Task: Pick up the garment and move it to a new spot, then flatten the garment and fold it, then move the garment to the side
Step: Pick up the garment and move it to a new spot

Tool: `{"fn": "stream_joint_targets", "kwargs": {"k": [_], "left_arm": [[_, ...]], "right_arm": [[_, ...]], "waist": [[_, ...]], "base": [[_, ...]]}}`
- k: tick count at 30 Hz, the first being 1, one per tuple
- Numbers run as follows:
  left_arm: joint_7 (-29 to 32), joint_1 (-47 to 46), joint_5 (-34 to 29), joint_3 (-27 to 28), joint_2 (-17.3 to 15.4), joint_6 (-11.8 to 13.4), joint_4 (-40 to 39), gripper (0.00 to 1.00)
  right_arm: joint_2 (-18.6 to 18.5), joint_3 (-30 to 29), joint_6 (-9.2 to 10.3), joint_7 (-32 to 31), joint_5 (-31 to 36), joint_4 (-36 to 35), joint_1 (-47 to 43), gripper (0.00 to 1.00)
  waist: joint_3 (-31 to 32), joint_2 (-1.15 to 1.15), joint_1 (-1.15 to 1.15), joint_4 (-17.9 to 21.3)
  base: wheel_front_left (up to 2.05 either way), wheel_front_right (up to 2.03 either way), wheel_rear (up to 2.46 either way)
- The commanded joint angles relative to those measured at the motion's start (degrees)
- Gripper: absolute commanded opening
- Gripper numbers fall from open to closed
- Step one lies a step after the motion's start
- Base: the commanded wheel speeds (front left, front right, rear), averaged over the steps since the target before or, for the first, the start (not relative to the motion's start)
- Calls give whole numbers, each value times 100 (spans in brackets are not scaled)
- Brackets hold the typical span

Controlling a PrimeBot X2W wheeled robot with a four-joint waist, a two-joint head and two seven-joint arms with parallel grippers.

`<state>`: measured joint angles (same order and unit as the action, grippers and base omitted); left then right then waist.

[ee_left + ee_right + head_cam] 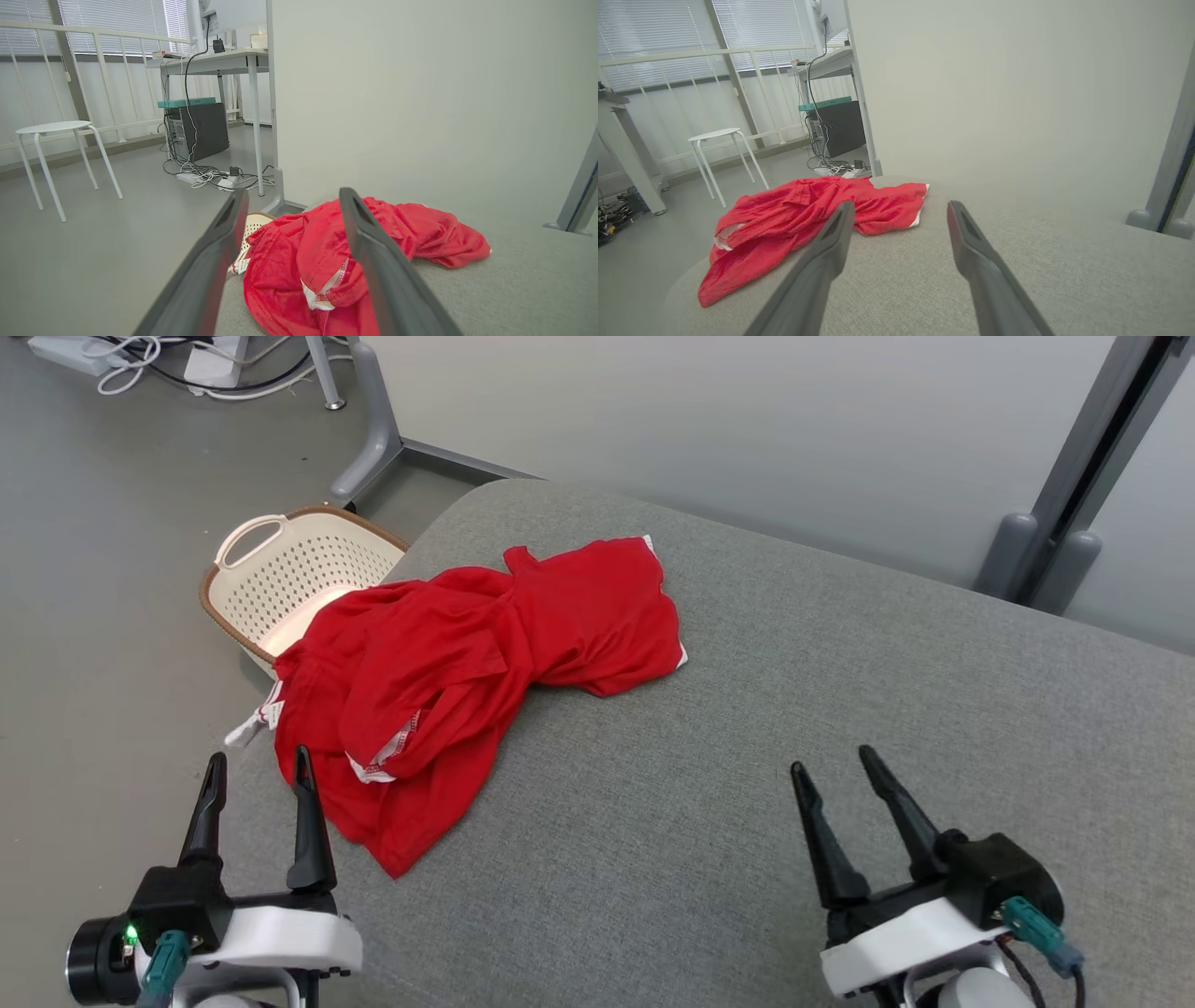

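Left gripper: The left gripper (259, 761) is wide open, with nothing between its two long dark fingers. It sits on the left, over the edge of the grey top. Both finger tips are well above the red cloth. They do not touch it.

Right gripper: The right gripper (831, 759) is wide open too and has nothing in it. It sits over bare grey cloth, well apart from the shirt.

Garment: The crumpled red shirt with white trim (467, 663) lies in a messy heap on the left part of the grey top. It is bunched and twisted in the middle. A white bit hangs off the left edge. In the left wrist view the shirt is lower than the finger tips.

Grey top: The big soft grey cloth-covered top (794, 728) has a round corner at the far left.

Basket: A cream plastic basket with little holes and a brown rim (308, 569) stands on the floor, just beside the grey top. The shirt covers part of its near side.

Farther off: A white round stool (56, 127), a black computer box (201, 130) and a tangle of white and black cables (187, 364) are on the grey floor.
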<state>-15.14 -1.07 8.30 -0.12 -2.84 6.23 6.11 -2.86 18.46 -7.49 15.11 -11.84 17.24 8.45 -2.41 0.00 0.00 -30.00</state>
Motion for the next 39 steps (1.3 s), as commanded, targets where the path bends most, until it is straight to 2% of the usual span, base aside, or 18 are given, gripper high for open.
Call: {"fn": "stream_joint_targets", "kwargs": {"k": [1, 6, 8, 13, 17, 25, 28, 29, 30, 35, 39], "left_arm": [[-2, -165, -81, 72, -20, -101, 143, 100], [-2, -620, -103, 151, -186, -603, 732, 100], [-2, -990, -95, 139, -347, -902, 1155, 100], [47, -1699, -70, -212, -704, -1268, 2185, 100], [355, -2312, 150, -531, -925, -1362, 2925, 100], [680, -3291, 506, -1313, -1434, -1365, 3924, 100], [734, -3507, 720, -1534, -1484, -1366, 4238, 100], [746, -3593, 799, -1562, -1506, -1366, 4334, 38], [787, -3671, 891, -1593, -1531, -1366, 4431, 0], [785, -3854, 1155, -1819, -1593, -1367, 4702, 0], [448, -4000, 1394, -1851, -1640, -1367, 4854, 0]], "right_arm": [[-24, -182, -1, 8, 48, -65, -72, 100], [-13, -695, -1, 8, 208, -282, -236, 100], [-16, -839, -1, 8, 339, -370, -200, 100], [-36, -980, -1, 8, 496, -472, -56, 100], [-110, -993, -1, 8, 602, -518, 40, 100], [-225, -930, -1, 8, 686, -481, 198, 100], [-271, -886, -1, 8, 712, -462, 247, 100], [-283, -870, -1, 8, 706, -461, 250, 100], [-297, -851, -1, 8, 700, -455, 255, 100], [-311, -850, -1, 8, 697, -438, 278, 100], [-308, -860, -1, 8, 739, -373, 256, 100]], "waist": [[-19, 0, 0, 17], [-182, 0, 0, 138], [-383, 0, 0, 304], [-755, 0, 0, 524], [-1031, 0, 0, 629], [-1417, 0, 0, 800], [-1508, 0, 0, 841], [-1530, 0, 0, 856], [-1545, 0, 0, 870], [-1580, 0, 0, 901], [-1559, 0, 0, 911]], "base": [[0, 0, 0], [0, 0, 0], [0, 0, 0], [0, 0, 0], [0, 0, 0], [0, 0, 0], [0, 0, 0], [0, 0, 0], [0, 0, 0], [0, 0, 0], [0, 0, 0]]}}
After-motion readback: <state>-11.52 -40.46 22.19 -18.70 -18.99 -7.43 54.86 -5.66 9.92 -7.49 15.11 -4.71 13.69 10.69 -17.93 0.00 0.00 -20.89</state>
